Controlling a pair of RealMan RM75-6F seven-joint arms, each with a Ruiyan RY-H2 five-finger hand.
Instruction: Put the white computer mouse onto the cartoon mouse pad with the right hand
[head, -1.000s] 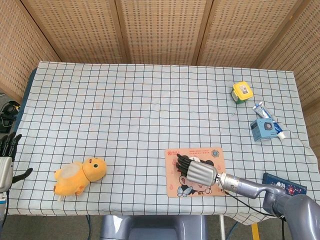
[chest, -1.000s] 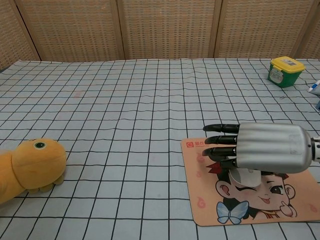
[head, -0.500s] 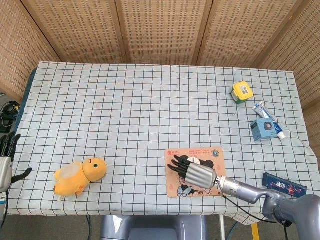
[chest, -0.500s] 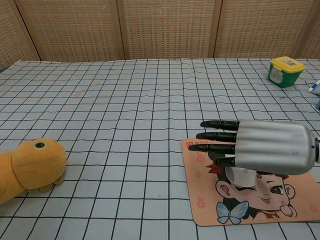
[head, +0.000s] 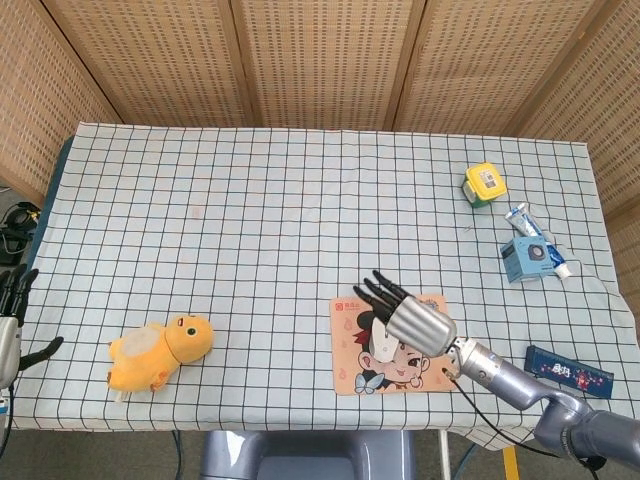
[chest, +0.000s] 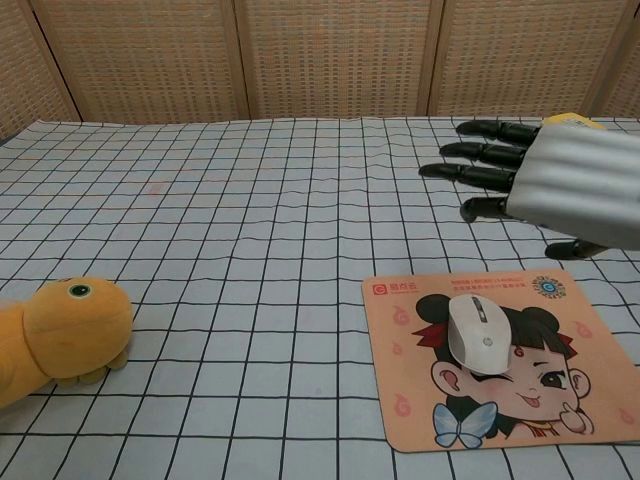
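Note:
The white computer mouse (chest: 477, 333) lies on the cartoon mouse pad (chest: 500, 400), over the drawn face; in the head view the mouse (head: 381, 343) shows partly under my hand, on the pad (head: 350, 365). My right hand (chest: 560, 175) hovers well above the pad with fingers spread and nothing in it; from the head camera that right hand (head: 410, 312) sits over the pad's upper middle. My left hand (head: 12, 325) hangs off the table's left edge, fingers apart and holding nothing.
A yellow plush toy (head: 158, 351) lies at the front left. At the right stand a yellow-lidded green jar (head: 483, 184), a toothpaste tube (head: 527, 224) and a blue box (head: 527, 259). A dark packet (head: 568, 372) lies near the front right edge.
My right hand has let go of the mouse and lifted up and away from it. The mouse now lies uncovered on the pad.

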